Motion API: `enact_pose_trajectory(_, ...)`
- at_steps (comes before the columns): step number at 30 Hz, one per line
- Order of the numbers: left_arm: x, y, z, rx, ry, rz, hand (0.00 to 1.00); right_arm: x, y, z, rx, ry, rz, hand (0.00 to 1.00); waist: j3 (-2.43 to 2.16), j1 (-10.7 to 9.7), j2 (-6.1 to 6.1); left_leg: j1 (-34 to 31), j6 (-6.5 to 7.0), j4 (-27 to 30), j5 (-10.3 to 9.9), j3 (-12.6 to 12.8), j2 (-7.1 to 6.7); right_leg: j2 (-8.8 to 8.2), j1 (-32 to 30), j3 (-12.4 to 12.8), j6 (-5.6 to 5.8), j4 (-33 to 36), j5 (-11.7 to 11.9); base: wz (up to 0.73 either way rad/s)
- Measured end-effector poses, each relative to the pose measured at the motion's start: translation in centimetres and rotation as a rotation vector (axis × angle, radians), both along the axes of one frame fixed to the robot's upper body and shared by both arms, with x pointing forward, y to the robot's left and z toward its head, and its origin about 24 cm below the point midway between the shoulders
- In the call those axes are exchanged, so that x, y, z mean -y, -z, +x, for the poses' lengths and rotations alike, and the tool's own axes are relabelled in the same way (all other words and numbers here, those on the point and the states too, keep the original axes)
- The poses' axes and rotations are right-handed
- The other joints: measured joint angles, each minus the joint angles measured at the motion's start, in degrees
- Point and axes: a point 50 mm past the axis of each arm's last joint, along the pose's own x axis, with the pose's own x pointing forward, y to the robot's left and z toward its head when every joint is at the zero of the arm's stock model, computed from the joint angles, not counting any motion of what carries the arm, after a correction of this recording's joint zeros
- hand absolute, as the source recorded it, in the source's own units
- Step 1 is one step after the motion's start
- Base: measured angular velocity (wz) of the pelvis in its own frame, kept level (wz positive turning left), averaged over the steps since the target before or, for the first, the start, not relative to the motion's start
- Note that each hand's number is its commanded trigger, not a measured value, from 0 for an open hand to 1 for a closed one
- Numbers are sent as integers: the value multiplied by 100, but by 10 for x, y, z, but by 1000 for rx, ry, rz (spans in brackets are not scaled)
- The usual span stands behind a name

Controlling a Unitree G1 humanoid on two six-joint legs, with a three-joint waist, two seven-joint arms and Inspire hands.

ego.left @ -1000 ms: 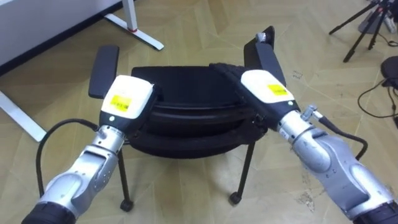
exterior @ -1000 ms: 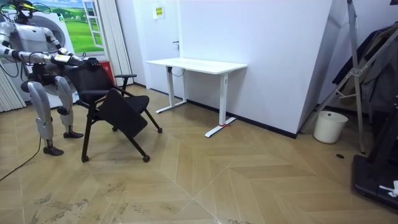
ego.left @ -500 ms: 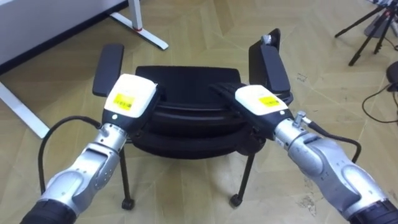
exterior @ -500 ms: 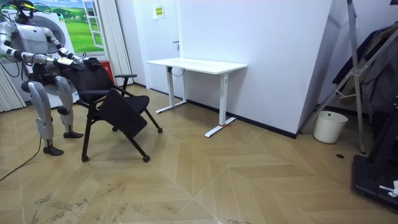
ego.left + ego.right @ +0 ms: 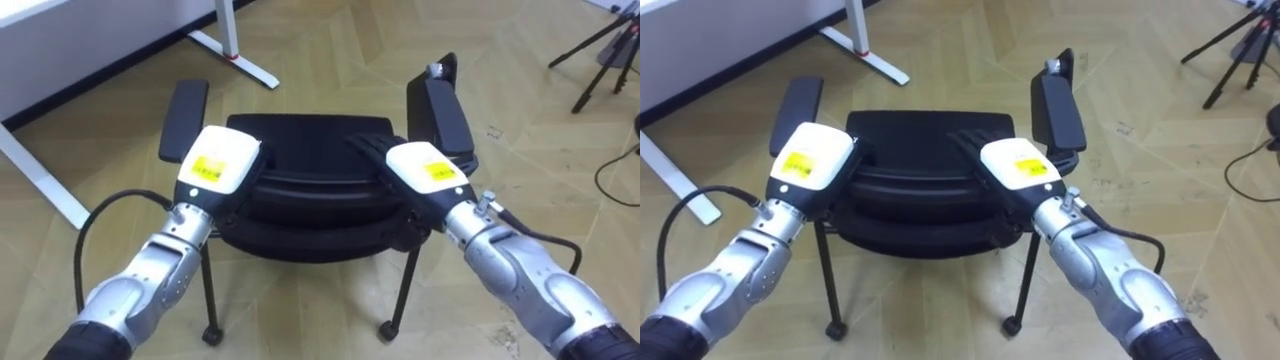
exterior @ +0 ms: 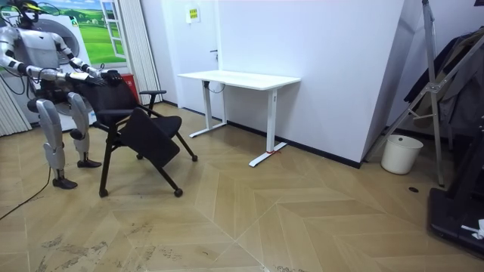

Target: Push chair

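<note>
A black chair with two padded armrests stands right before me, seen from behind and above. My left hand rests on the left end of the backrest's top edge. At the right end lies my right hand, its dark fingers stretched flat over the top, beside the right armrest. In the room view I stand upright at the left behind the chair, both arms held out to its back.
A white desk stands against the wall beyond the chair; its foot shows at the upper left of the eye view. A tripod's legs and a floor cable lie to the right. A white bin stands far off.
My right hand has moved down a little at the right end of the backrest top. The eye view has shifted a little; the chair keeps its place in the room view.
</note>
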Motion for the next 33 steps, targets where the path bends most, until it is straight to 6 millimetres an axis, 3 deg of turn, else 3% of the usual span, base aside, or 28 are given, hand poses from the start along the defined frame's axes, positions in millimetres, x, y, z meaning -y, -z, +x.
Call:
enact_pose_trajectory(1, 1, 0, 0, -4, 1, -1, 100, 0, 1, 0, 10, -1, -7, 100, -3, -1, 12, 6, 0, -2, 0, -25, 0, 2, 7, 3, 0, 1, 0, 0)
enact_pose_trajectory(12, 4, 5, 0, -24, -7, -12, 100, 1, 14, 0, 84, 27, -24, 100, -6, -7, 63, 92, 0, -21, 0, -13, -14, 3, 114, 82, 0, -65, 0, 0)
enact_pose_trajectory(17, 13, 8, -1, -35, 3, -41, 100, 4, 15, 9, 116, 85, -12, 100, -14, 40, 171, 100, 0, -25, 0, 5, -25, -5, 119, 83, 0, -82, 0, 0)
enact_pose_trajectory(27, 15, 7, 1, -33, 15, -37, 100, 7, 17, 9, 142, 96, 1, 100, -23, 122, 167, 55, 1, -3, 1, -36, -23, -10, 84, 53, 2, -75, -2, 0)
enact_pose_trajectory(32, 17, 3, 17, -33, 24, -35, 100, 9, 15, 21, 151, 108, 3, 100, 27, 149, 101, -281, -1, 381, -2, -9, -8, -50, -147, -97, -14, 173, -12, 5)
enact_pose_trajectory(33, 17, 0, 23, -28, 27, -31, 100, 9, 14, 25, 154, 112, 6, 100, 71, 163, 79, -444, -21, 612, -18, -16, 19, -51, -273, -101, -48, 357, -33, 11)
